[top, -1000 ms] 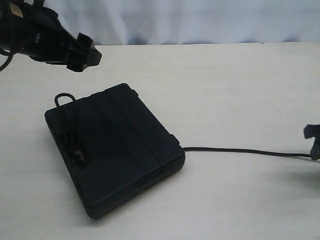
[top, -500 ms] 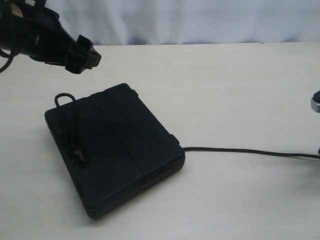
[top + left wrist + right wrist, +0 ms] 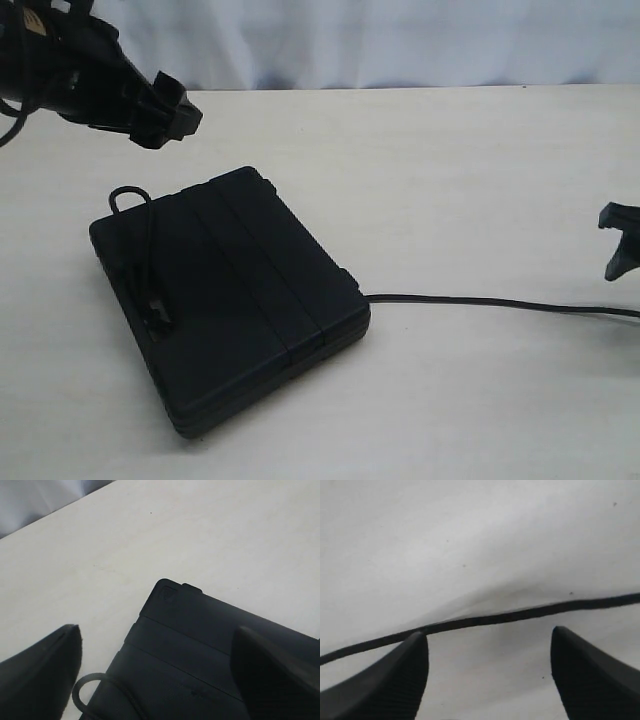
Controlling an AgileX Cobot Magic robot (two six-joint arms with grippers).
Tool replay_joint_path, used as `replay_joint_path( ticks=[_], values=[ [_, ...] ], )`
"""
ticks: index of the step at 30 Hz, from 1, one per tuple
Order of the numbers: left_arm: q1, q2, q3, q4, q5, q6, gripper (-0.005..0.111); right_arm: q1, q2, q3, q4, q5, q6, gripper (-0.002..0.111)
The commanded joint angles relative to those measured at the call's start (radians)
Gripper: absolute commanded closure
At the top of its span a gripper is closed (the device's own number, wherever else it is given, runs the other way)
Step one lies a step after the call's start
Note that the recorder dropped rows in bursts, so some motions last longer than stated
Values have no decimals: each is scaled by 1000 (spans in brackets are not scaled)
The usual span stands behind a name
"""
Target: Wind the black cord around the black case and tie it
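Observation:
The black case (image 3: 225, 295) lies flat on the pale table, left of centre. One end of the black cord (image 3: 480, 301) lies on the lid's left part, its loop (image 3: 128, 197) sticking out past the far left corner; the rest runs from under the case's right side to the right edge. My left gripper (image 3: 170, 110) hovers above and behind the case, open and empty. The left wrist view shows the case (image 3: 200, 650) and the cord's loop (image 3: 87, 697) between the open fingers. My right gripper (image 3: 620, 240) is at the far right, open, above the cord (image 3: 490, 618).
The pale table (image 3: 430, 170) stretches behind and right of the case. A light backdrop (image 3: 400, 40) closes the far side.
The right gripper has let go of the cord at the right edge and risen above it, now open. The cord, the case and the left arm have stayed put.

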Motion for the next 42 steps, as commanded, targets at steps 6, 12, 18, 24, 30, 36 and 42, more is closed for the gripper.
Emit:
replay_joint_path(
  ticks=[6,12,18,24,30,36,42],
  values=[
    [1,0,1,-68,2,-9,31,-6,0,22,61,23,348,59],
    [-1,0,1,-109,-9,-5,31,-6,1,35,10,0,447,57],
    [-1,0,1,-129,-11,-5,31,-10,28,35,-31,-40,490,56],
    [-1,0,1,-129,-16,4,31,-10,136,35,-25,-100,493,57],
    [-1,0,1,-122,-24,6,31,-10,152,34,-76,-155,542,57],
    [-1,0,1,-123,-26,6,31,-10,170,34,-86,-183,542,57],
    [-1,0,1,-123,-28,6,31,-10,170,34,-108,-191,542,80]
  ],
)
